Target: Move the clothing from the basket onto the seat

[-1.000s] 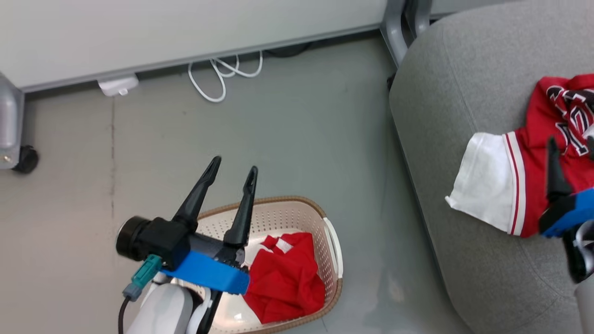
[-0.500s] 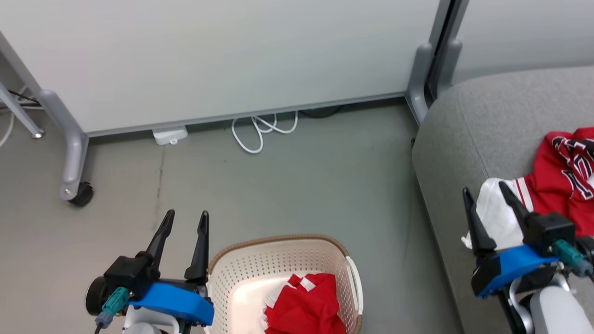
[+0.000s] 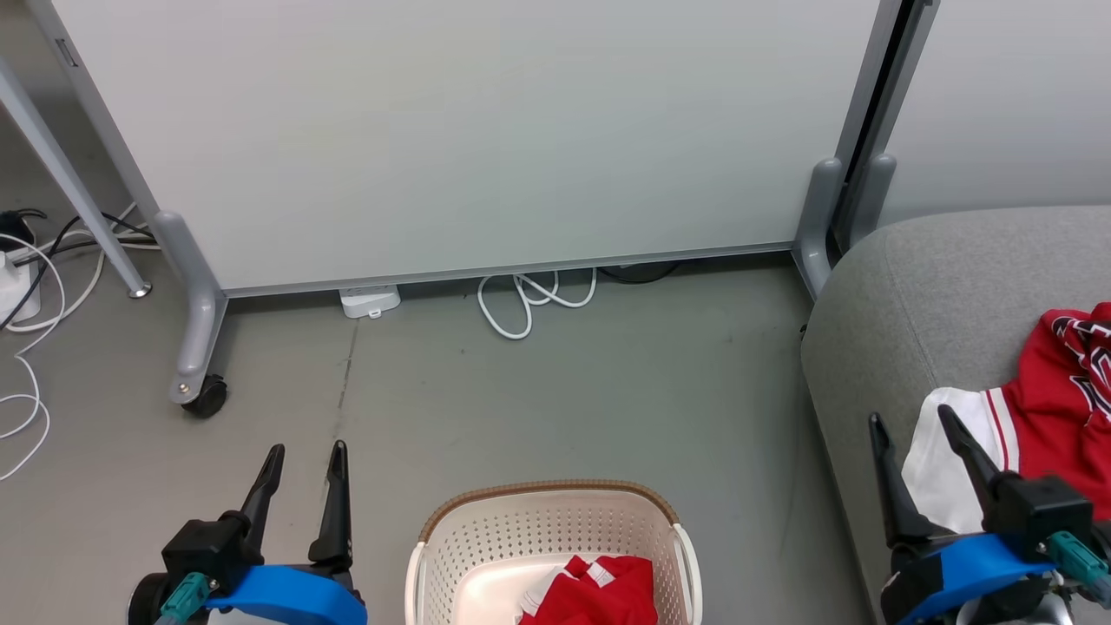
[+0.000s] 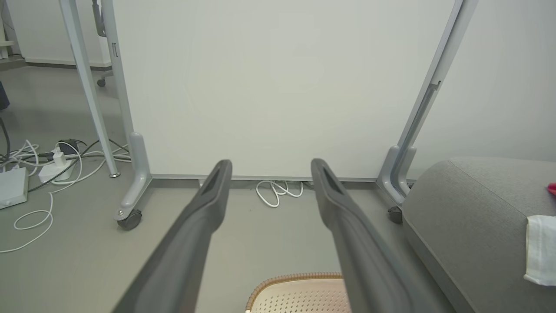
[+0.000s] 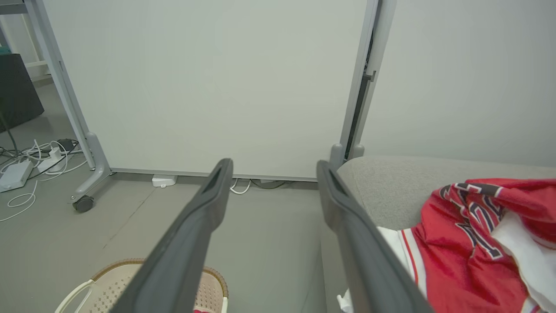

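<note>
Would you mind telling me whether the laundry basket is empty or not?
Not empty: the basket holds a crumpled red garment with white trim, while the jersey lies on the seat.

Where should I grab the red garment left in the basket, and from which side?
Probably the bunched fold by the white trim of the red garment, from straight above: the basket walls close off its sides, and the crumpled cloth offers ridges to pinch.

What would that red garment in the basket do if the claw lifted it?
Probably floppy: the red garment lies crumpled in folds in the basket, so it should drape and dangle. Likely light, since it looks like thin cloth.
</note>
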Available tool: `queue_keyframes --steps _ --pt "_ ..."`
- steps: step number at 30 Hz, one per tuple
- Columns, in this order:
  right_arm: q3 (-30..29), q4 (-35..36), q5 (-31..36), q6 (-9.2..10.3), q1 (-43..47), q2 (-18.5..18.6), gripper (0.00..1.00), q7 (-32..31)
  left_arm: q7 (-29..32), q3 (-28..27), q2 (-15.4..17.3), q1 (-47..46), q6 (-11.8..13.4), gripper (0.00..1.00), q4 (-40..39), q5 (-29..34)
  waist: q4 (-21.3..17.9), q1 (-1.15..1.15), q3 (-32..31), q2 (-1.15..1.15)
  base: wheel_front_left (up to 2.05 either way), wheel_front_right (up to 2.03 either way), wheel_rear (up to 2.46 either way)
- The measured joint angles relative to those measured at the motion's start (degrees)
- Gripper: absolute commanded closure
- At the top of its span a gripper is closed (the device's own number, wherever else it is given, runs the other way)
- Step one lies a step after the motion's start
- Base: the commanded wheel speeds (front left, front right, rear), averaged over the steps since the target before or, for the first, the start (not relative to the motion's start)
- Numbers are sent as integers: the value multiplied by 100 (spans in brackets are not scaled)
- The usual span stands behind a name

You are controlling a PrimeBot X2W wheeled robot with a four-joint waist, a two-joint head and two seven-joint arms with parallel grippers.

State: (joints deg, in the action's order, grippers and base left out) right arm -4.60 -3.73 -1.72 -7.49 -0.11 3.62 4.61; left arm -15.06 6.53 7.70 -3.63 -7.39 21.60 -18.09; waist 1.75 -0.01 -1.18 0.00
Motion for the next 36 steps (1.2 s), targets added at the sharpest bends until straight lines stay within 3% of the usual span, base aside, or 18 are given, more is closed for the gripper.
queue_keyframes --steps 27,36 --pt "33 -209 -88 0 43 -64 0 157 0 178 20 127 0 0 -55 -35 -276 1 71 0 0 0 0" --pt "203 -120 -248 0 -572 -66 0 356 0 510 131 -394 0 0 475 -105 -601 2 844 0 0 0 0"
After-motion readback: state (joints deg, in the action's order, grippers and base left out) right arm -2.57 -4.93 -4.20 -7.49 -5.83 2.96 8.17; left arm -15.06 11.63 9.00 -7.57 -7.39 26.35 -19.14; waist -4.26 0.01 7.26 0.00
